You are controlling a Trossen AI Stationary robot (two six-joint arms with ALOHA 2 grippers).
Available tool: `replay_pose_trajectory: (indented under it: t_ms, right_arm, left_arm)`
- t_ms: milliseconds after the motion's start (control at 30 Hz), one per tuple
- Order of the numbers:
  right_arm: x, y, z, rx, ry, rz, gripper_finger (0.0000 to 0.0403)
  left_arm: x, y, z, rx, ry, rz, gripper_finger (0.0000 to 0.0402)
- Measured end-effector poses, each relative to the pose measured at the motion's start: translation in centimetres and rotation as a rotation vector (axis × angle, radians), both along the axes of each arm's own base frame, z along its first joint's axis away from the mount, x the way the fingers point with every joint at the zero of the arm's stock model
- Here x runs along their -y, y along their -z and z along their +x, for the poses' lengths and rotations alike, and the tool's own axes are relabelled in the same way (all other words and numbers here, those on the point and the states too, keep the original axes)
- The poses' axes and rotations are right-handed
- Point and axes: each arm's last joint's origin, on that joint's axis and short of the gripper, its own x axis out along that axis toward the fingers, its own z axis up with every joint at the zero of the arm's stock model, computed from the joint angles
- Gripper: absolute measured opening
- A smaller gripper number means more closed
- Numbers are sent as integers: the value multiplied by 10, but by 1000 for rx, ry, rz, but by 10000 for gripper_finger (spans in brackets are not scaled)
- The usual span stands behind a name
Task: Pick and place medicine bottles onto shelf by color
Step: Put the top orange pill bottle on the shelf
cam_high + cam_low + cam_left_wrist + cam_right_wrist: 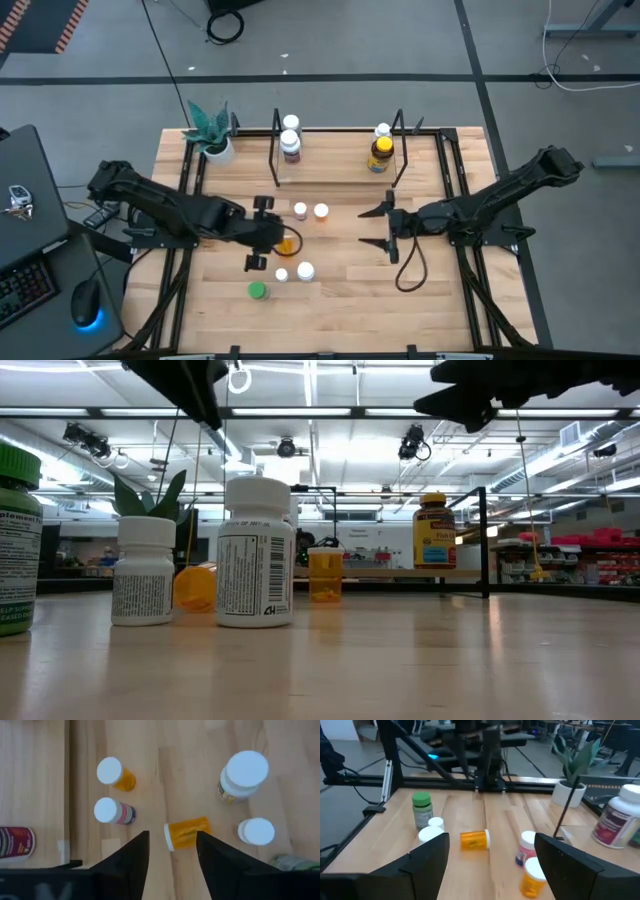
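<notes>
An orange bottle (pixel 288 243) lies on its side on the table near the middle; it also shows as the orange bottle (pixel 186 832) in the left wrist view. My left gripper (pixel 262 232) hangs open above it, well clear, fingers to either side of its white-capped end. My right gripper (pixel 378 227) is moving, open, right of centre, holding nothing. Two white-capped bottles (pixel 310 211) stand just beyond, two more (pixel 294 272) nearer, and a green-capped one (pixel 257 290) nearest. The black rod shelf (pixel 335 178) at the far edge carries two bottles (pixel 290 140) on its left end and a white one plus the amber yellow-lidded bottle (pixel 380 153) on its right.
A white pot with a green plant (pixel 214 140) stands at the far left corner beside the shelf. Black rails (pixel 452 190) run along both table sides. Bare wood lies between the two grippers and along the near right of the table.
</notes>
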Motion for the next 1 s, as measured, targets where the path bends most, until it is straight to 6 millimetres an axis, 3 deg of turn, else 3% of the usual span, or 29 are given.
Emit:
replay_pose_trajectory:
  t_ms: [200, 400, 633, 1000]
  right_arm:
    - [-6, 18, 24, -5, 10, 2, 299]
    - [-7, 24, 57, -49, 52, 9, 299]
    - [13, 24, 97, -86, 142, 46, 299]
    - [35, 2, 137, -216, 184, 80, 299]
  left_arm:
    - [2, 5, -22, 123, 60, -29, 159]
    - [-7, 24, -41, 185, 128, 7, 151]
    - [-21, 50, -55, 308, 135, 85, 138]
    - [-28, 60, -63, 559, 76, 68, 121]
